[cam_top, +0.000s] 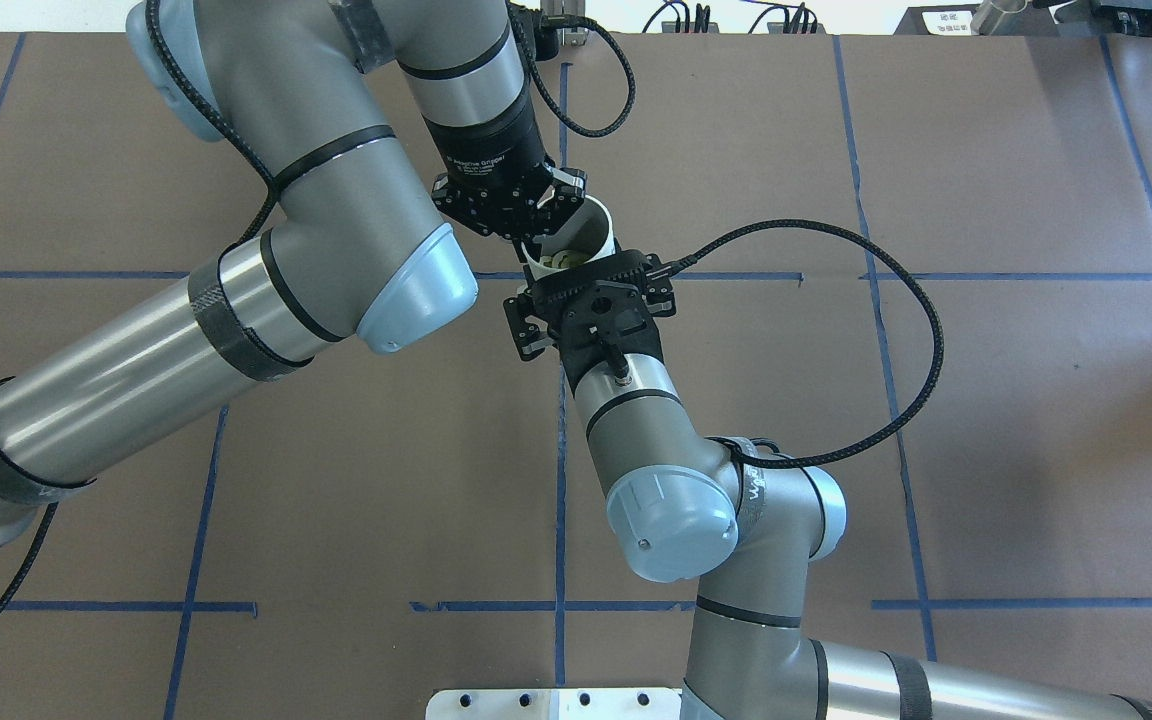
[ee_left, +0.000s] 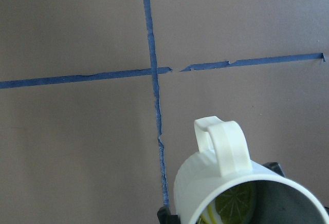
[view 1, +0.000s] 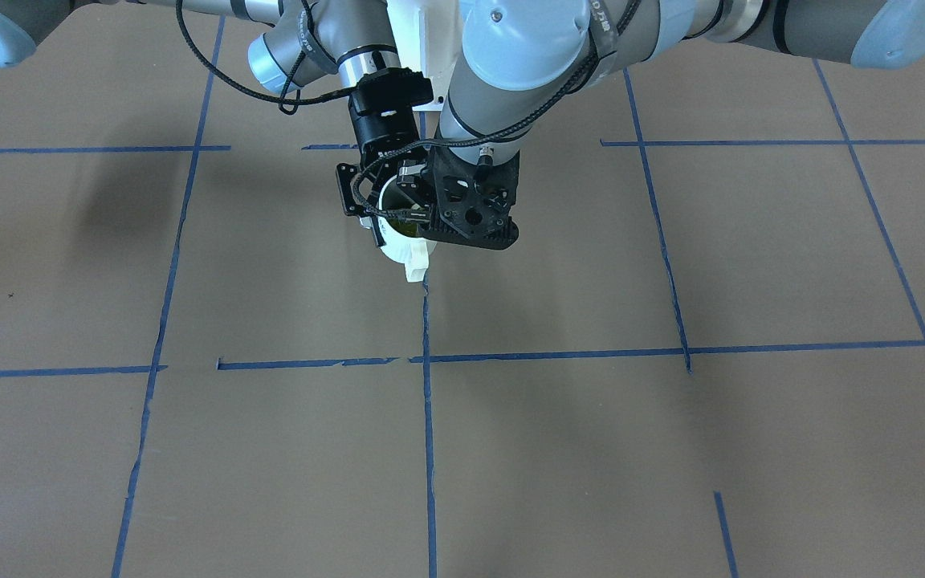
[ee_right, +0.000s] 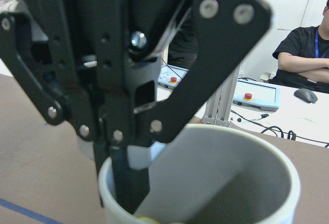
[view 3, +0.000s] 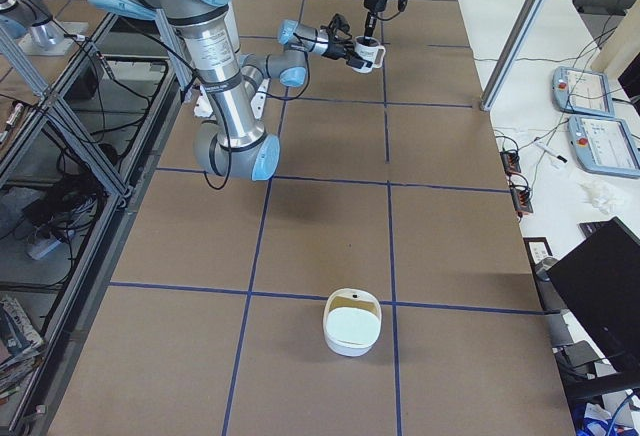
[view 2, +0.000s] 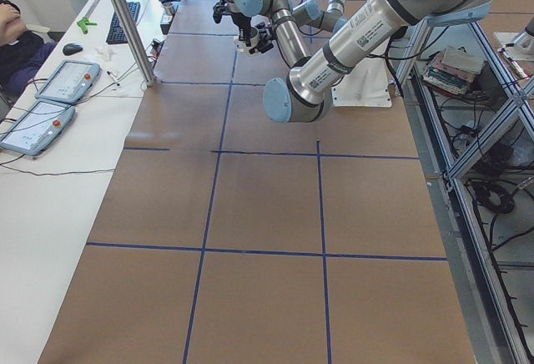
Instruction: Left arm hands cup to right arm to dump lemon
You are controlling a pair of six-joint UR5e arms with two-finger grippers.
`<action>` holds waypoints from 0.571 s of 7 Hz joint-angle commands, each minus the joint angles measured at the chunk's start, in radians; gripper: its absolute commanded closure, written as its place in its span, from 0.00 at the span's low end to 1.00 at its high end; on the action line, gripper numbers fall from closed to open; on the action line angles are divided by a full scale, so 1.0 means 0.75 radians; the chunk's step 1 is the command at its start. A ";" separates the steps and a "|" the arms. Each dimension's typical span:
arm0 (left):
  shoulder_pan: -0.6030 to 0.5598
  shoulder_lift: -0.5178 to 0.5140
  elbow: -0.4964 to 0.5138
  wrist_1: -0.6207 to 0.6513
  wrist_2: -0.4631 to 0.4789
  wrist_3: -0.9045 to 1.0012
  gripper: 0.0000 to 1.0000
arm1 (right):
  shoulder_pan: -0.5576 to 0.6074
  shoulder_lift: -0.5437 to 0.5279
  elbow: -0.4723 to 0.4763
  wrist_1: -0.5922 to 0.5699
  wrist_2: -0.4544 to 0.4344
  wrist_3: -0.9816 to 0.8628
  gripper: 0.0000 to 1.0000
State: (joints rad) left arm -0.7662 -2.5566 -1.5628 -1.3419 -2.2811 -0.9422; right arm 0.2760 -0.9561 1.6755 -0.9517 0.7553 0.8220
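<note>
The white smooth cup hangs in the air above the table's centre line, mouth up and slightly tilted. The lemon lies inside it, a yellow-green slice. My left gripper, the black cylindrical one, comes down from above and is shut on the cup's rim. In the right wrist view the cup fills the lower half, with one linkage finger inside the wall. My right gripper, the black lattice one, reaches in level and touches the cup's side. It is open, but I cannot tell whether it is starting to close.
A white bowl stands on the brown table far toward the robot's right end. Blue tape lines cross the table. People sit at the white desk beyond the far edge, among teach pendants.
</note>
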 commanded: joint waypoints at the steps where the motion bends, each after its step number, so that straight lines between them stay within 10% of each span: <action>1: -0.001 0.005 0.002 0.000 -0.027 0.000 0.10 | 0.000 0.001 0.002 0.007 0.001 0.002 0.84; 4: -0.015 0.012 -0.051 0.044 -0.055 -0.002 0.00 | 0.000 -0.010 0.002 0.003 0.001 0.000 0.84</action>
State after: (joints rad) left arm -0.7716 -2.5488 -1.5835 -1.3333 -2.3157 -0.9429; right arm 0.2761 -0.9598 1.6767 -0.9489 0.7562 0.8228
